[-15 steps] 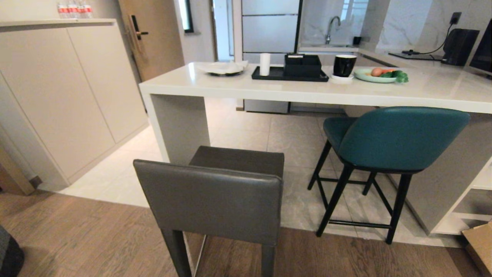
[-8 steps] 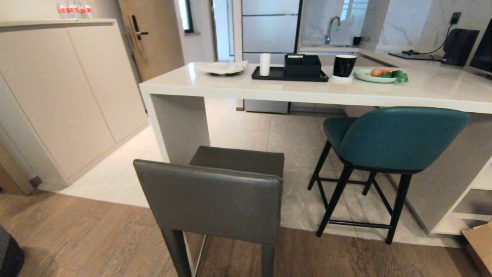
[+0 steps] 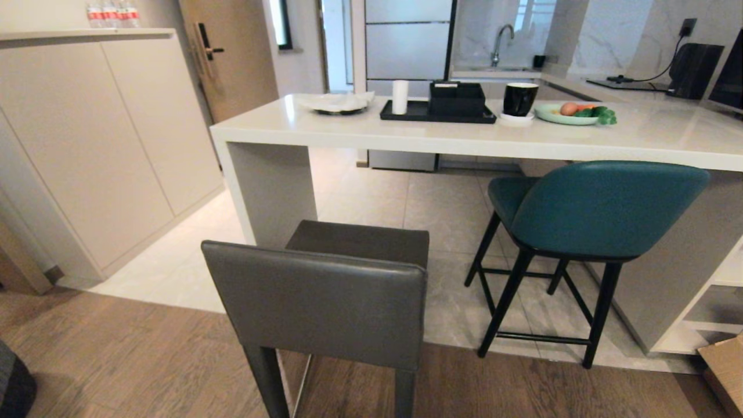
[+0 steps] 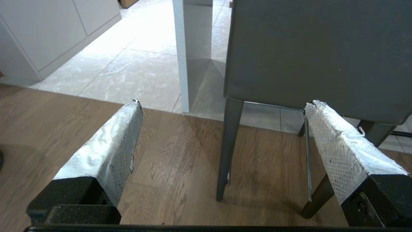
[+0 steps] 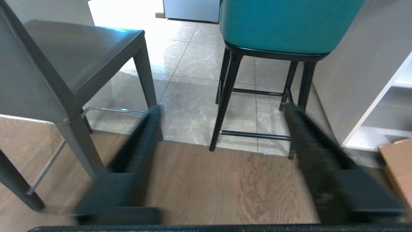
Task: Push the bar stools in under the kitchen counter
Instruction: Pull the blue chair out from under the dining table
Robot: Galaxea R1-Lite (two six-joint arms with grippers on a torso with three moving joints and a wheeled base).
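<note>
The dark-grey bar stool [image 3: 325,302] stands nearest me, its square back toward me and its seat short of the kitchen counter [image 3: 464,142]. Further right, the teal bar stool [image 3: 603,209] sits with its seat partly beneath the slab. Neither arm shows in the head view. In the left wrist view my left gripper [image 4: 225,103] is open, low behind the grey stool [image 4: 305,48], with nothing between its taped fingers [image 4: 109,145]. My right gripper [image 5: 222,109] is open too, its dark fingers blurred, aimed between the grey stool [image 5: 64,58] and the teal stool [image 5: 283,22].
A beige cabinet wall [image 3: 87,145] runs along the left. On the counter are a black tray [image 3: 438,114], a black cup [image 3: 519,98] and a green plate of food [image 3: 572,113]. White shelves [image 3: 717,302] and a cardboard box [image 3: 725,366] sit at the right.
</note>
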